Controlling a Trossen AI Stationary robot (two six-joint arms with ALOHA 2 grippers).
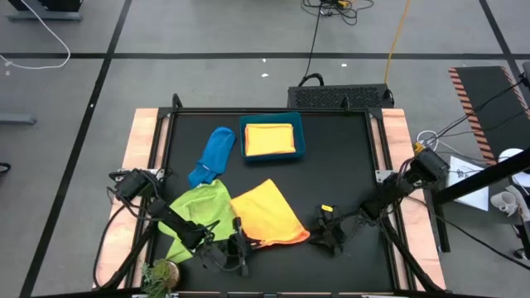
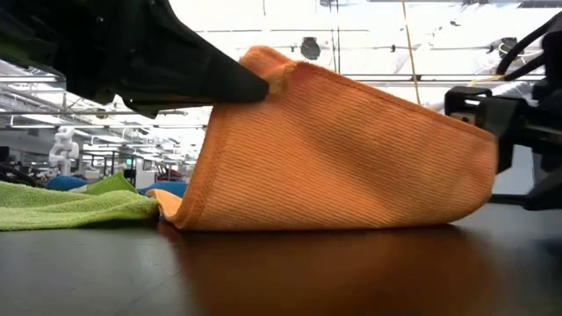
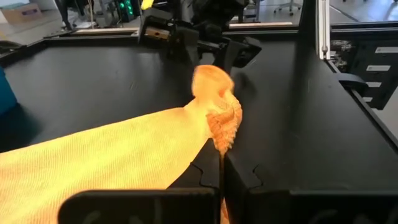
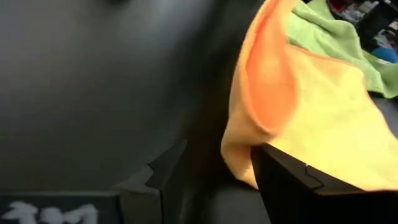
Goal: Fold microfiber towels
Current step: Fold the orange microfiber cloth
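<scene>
An orange towel (image 1: 267,217) lies near the table's front middle, with one edge raised off the black table top. My left gripper (image 1: 241,246) is shut on that raised part. My right gripper (image 1: 331,233) stands open at the towel's right corner (image 4: 244,158), which reaches in between its fingers. A lime green towel (image 1: 199,209) lies spread beside the orange one on its left. A blue towel (image 1: 214,153) lies crumpled farther back. A yellow towel (image 1: 270,139) lies flat in the teal bin (image 1: 301,141). My left gripper pinches a bunched bit of the orange towel's edge (image 3: 221,132) between its two shut fingers. It comes nearly level from the table's left. That part (image 2: 274,77) is held up, and the cloth slopes down from it to its lower edge on the table (image 2: 334,224). Whether my right gripper touches the towel's corner, I cannot tell.
A small potted plant (image 1: 161,273) stands at the near left corner. The raised table frame (image 1: 142,149) runs along the sides. Bare black table top (image 1: 348,165) lies to the back right.
</scene>
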